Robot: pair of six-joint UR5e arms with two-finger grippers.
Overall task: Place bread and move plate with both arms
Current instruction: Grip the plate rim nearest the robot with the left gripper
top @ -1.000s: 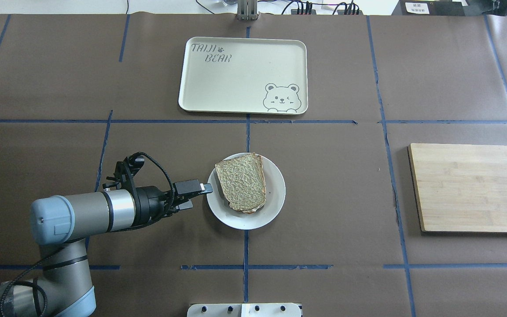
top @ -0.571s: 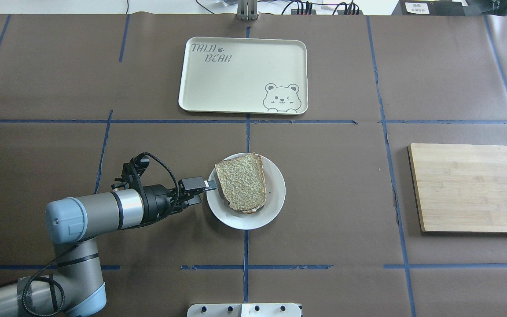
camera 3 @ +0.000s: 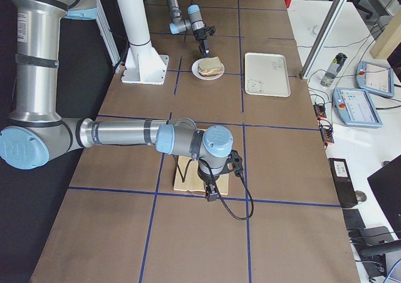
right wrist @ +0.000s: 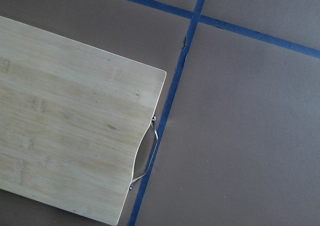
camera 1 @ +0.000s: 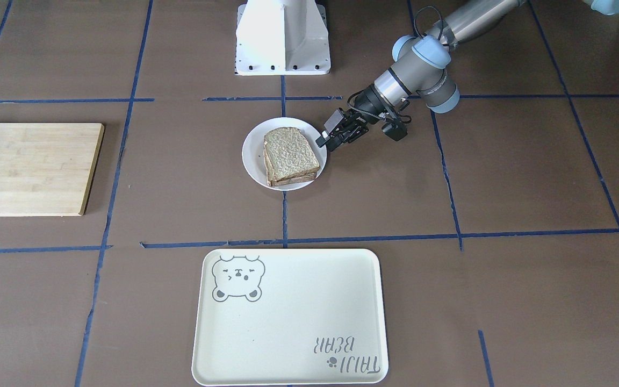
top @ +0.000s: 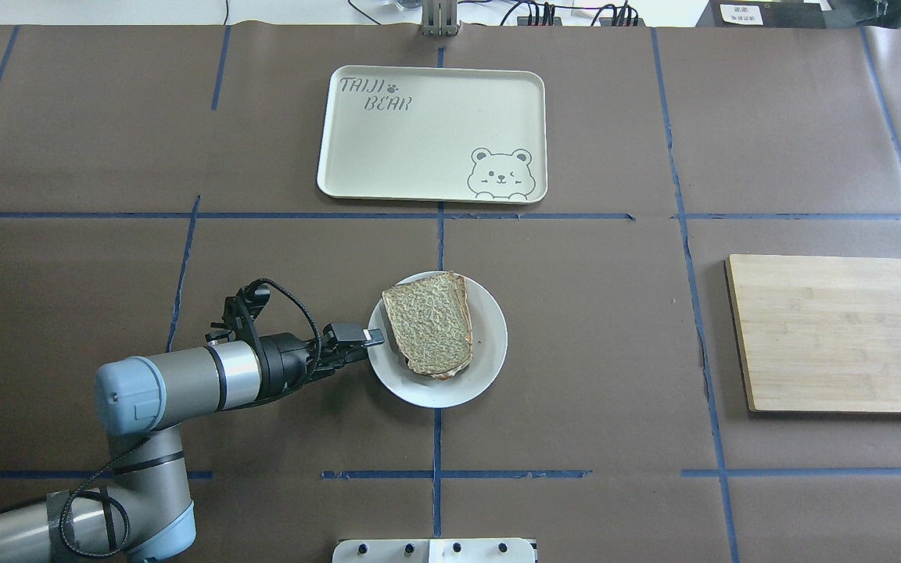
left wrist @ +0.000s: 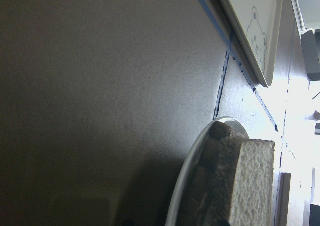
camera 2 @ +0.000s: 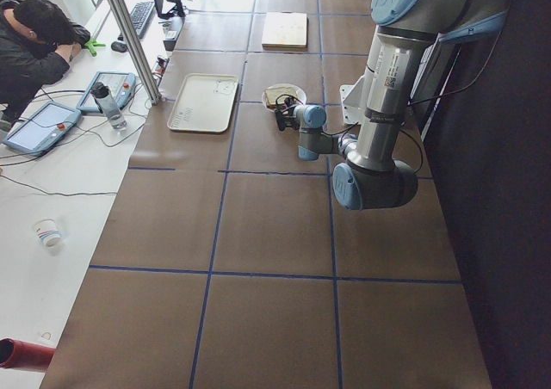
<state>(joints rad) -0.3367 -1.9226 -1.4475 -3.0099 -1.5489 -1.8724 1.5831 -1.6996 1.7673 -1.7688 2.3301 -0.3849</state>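
The small white plate (top: 489, 344) sits at the table's middle, also seen in the front view (camera 1: 253, 156). A plain grey-brown bread slice (top: 427, 324) lies on top of a stack on it (camera 1: 290, 149). My left gripper (top: 368, 344) is low at the plate's left rim, open, with its upper fingertip over the rim (camera 1: 324, 138). The left wrist view shows the plate's rim (left wrist: 187, 171) and the bread's side (left wrist: 250, 186) close up. My right gripper (camera 3: 213, 194) hangs over the wooden board; I cannot tell whether it is open or shut.
A cream tray with a bear drawing (top: 431, 133) lies beyond the plate. A bamboo cutting board (top: 841, 332) lies at the right, also under the right wrist camera (right wrist: 65, 141). The white pedestal (camera 1: 282, 35) stands at the robot's side.
My left arm has moved right and down towards the plate. Its upper fingertip now reaches over the plate's left rim. Plate and bread have not moved.
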